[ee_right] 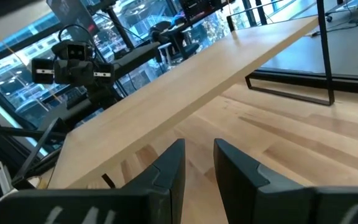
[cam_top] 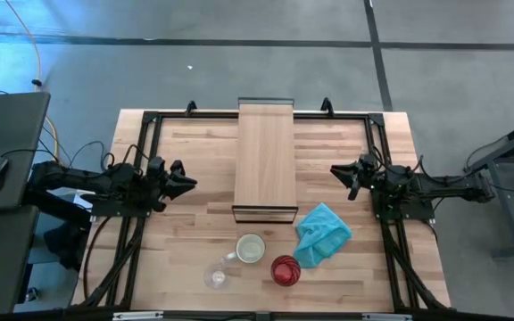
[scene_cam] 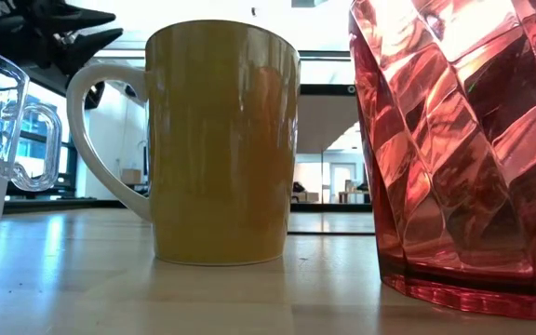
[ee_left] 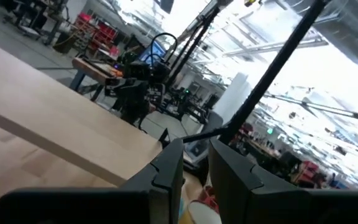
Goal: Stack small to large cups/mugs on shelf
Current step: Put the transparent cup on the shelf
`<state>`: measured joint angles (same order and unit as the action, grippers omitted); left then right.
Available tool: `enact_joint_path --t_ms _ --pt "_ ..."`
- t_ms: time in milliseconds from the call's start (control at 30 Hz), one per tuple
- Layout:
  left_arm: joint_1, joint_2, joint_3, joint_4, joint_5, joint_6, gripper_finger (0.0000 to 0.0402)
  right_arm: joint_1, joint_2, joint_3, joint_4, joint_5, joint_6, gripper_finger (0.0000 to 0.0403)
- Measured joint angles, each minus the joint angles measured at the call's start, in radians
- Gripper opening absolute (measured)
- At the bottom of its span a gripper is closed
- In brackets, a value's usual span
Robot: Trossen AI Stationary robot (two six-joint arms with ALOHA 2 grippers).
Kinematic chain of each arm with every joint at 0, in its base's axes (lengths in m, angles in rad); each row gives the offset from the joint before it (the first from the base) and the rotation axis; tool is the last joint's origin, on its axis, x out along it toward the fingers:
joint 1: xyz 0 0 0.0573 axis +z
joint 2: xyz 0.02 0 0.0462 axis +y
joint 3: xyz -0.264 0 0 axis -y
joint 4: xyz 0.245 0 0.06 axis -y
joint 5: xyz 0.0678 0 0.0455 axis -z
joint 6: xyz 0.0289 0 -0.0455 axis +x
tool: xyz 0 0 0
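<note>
Nothing stacked yet: at the surface's near edge sit the clear glass (cam_top: pixel 217 277) at seven o'clock, the mustard-yellow mug (cam_top: pixel 250 249), handle toward the glass, and the red cup (cam_top: pixel 285 269), all upright. Beyond, the shelf (cam_top: pixel 266 152) runs six-to-twelve, bare. Left tool (cam_top: pixel 178 179) at nine o'clock and right tool (cam_top: pixel 346 176) at three hover narrowly parted, empty.

A crumpled teal cloth (cam_top: pixel 321 234) lies on the wooden tabletop (cam_top: pixel 194 152).
</note>
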<state>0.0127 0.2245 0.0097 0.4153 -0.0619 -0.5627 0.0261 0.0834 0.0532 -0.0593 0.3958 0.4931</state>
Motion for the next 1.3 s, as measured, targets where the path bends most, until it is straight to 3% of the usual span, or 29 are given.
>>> enact_joint_path --t_ms 300,933,1300 --pt "0.0 0.0 0.0 -0.002 -0.061 0.066 0.0067 0.0 0.0 0.0 0.011 0.0 -0.003 0.0078" --pt "0.0 0.0 0.0 -0.084 -0.063 0.068 0.0067 0.0 0.0 0.0 0.004 -0.058 0.008 0.0078" --pt "0.0 0.0 0.0 -0.059 -0.012 0.009 0.0067 0.0 0.0 0.0 0.021 -0.062 0.216 0.0078"
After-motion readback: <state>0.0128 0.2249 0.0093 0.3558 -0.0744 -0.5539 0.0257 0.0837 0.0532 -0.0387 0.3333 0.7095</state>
